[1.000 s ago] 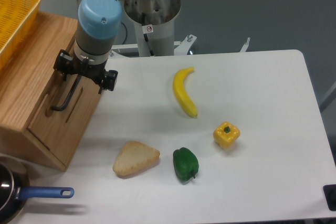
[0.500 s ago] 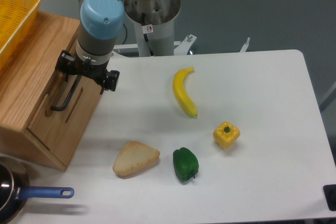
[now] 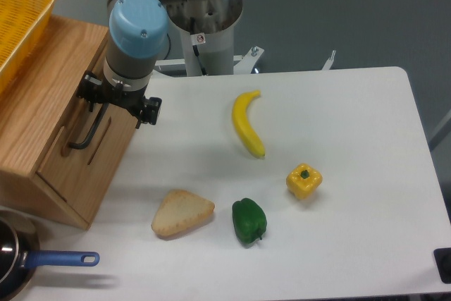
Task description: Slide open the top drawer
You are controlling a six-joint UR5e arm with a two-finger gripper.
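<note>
A robot arm's gripper [image 3: 106, 107] sits at the upper end of the black bar handle [image 3: 86, 134] on the top drawer [image 3: 70, 142], which is set in a wooden cabinet [image 3: 42, 103] at the table's [image 3: 352, 139] left edge. The fingers are spread open and do not clasp the bar. Compared with a second ago, gripper and handle have hardly moved, and the drawer is still closed. The bread [image 3: 181, 213] and the peppers beyond the banana have not moved.
</note>
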